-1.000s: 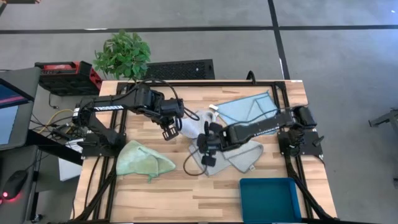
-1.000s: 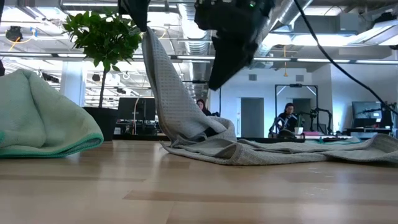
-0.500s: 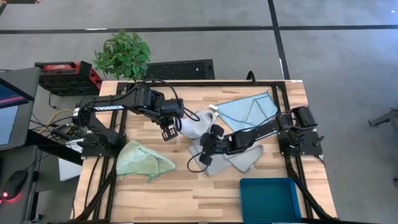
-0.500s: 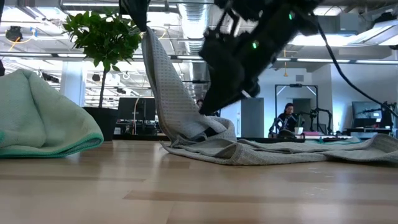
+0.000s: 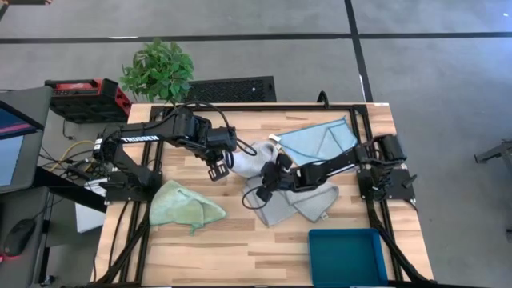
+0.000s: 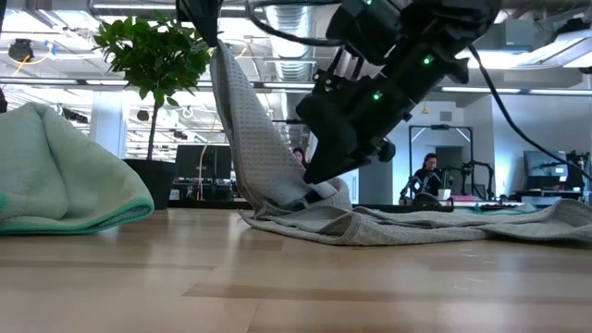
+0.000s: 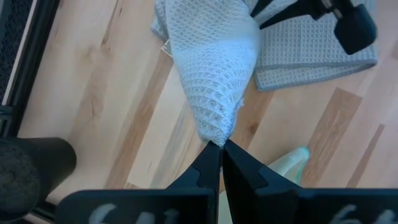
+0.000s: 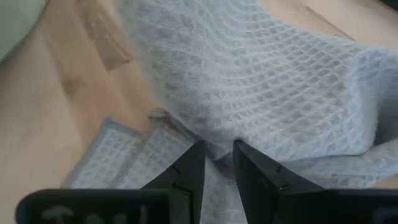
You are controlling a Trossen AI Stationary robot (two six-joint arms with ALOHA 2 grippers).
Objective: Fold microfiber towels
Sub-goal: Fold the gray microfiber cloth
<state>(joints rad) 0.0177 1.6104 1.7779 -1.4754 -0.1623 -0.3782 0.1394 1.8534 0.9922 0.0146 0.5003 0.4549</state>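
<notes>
Corner of the grey towel (image 5: 244, 162) hangs pinched in the left gripper (image 7: 219, 147), fingers pressed together, above the bench (image 5: 208, 248). We judge the right gripper (image 8: 216, 157), fingers spread, seeks a second edge beside it.

Grey floor (image 5: 416, 72) with dark seams; potted plant (image 5: 158, 70) beyond table's far edge; red case (image 5: 84, 94); exposed ceiling ducts (image 6: 296, 37); seated person (image 6: 427, 176).

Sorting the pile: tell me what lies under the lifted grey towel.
The left gripper holds the grey towel up by a corner. Its lower end rests on a second grey towel lying flat on the table. Whatever the folds cover can't be seen.
</notes>
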